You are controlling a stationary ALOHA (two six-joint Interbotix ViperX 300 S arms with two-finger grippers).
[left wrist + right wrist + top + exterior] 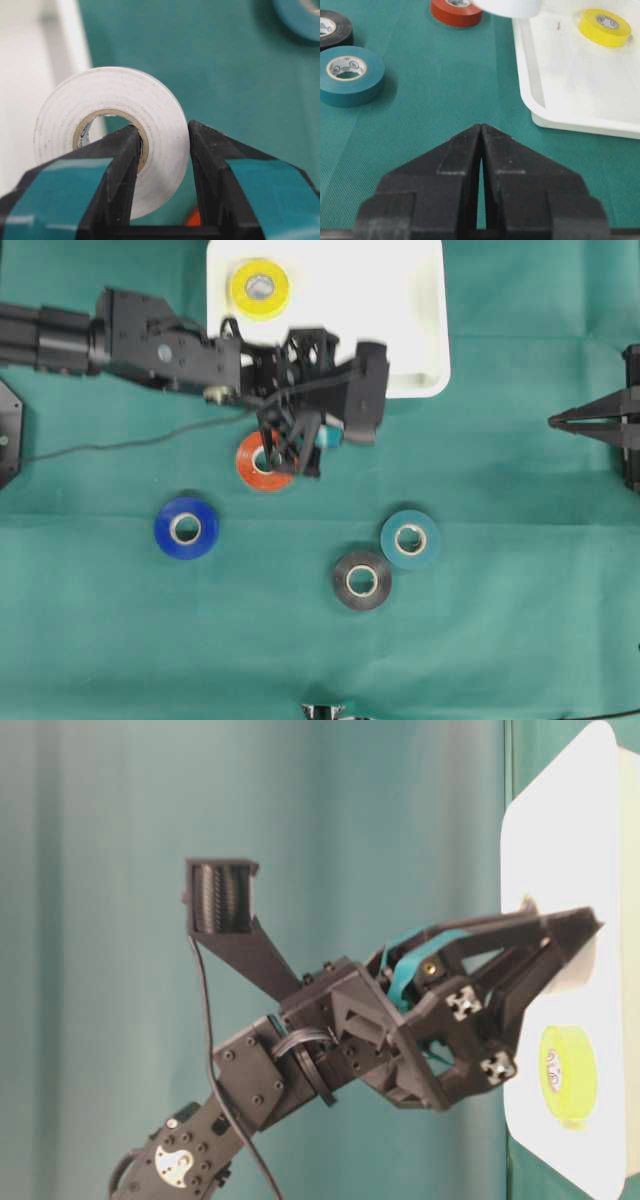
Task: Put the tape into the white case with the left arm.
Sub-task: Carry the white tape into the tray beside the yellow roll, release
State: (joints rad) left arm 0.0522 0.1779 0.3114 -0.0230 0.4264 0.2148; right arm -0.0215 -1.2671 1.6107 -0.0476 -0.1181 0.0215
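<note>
Tape is in play: a white tape roll [112, 135] is pinched through its wall by the left gripper [162, 137], one teal-striped finger inside the core, the other outside, the roll held above the green cloth [500, 640] just beside the rim of the white case [400, 320]. A yellow roll [260, 287] lies in that case. The right gripper [481, 131] rests apart, jaws closed on nothing.

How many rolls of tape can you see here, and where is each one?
6. Yellow roll in the white case; white roll held by the left gripper; red, blue, black and teal rolls on the cloth. Others could be hidden under the arm.
</note>
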